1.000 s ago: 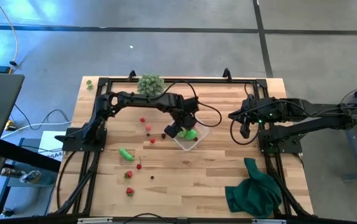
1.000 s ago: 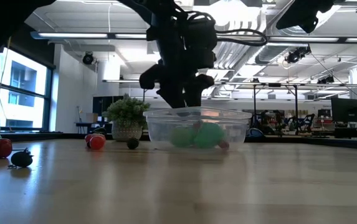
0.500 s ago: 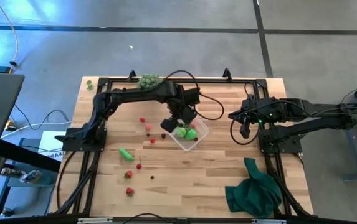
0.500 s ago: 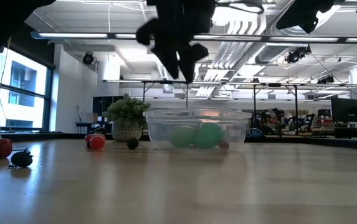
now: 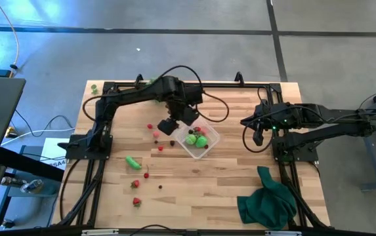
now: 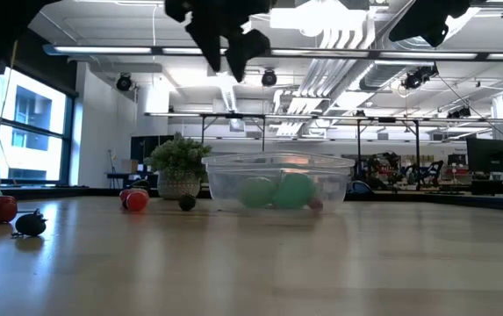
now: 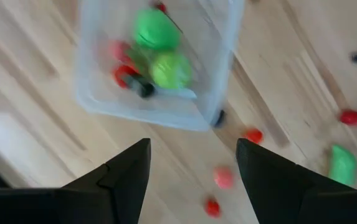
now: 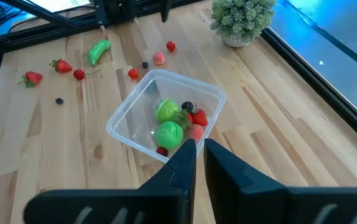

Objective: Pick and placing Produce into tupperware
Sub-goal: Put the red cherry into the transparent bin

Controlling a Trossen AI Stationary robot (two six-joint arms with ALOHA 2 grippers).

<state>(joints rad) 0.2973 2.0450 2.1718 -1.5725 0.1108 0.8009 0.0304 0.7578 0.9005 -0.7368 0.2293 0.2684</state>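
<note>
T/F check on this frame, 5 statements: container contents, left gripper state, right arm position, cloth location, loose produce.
1. The tupperware holds two bright green round pieces plus some red ones. True.
2. The left gripper is shut on a berry. False: its fingers are apart and empty, above the table beside the container.
3. The right gripper is inside the container. False: it is shut and waits off to the right, apart from it.
4. The dark green cloth lies at the table's front right. True.
5. All produce is in the container. False: an oblong green piece and several red berries remain on the table.
</note>
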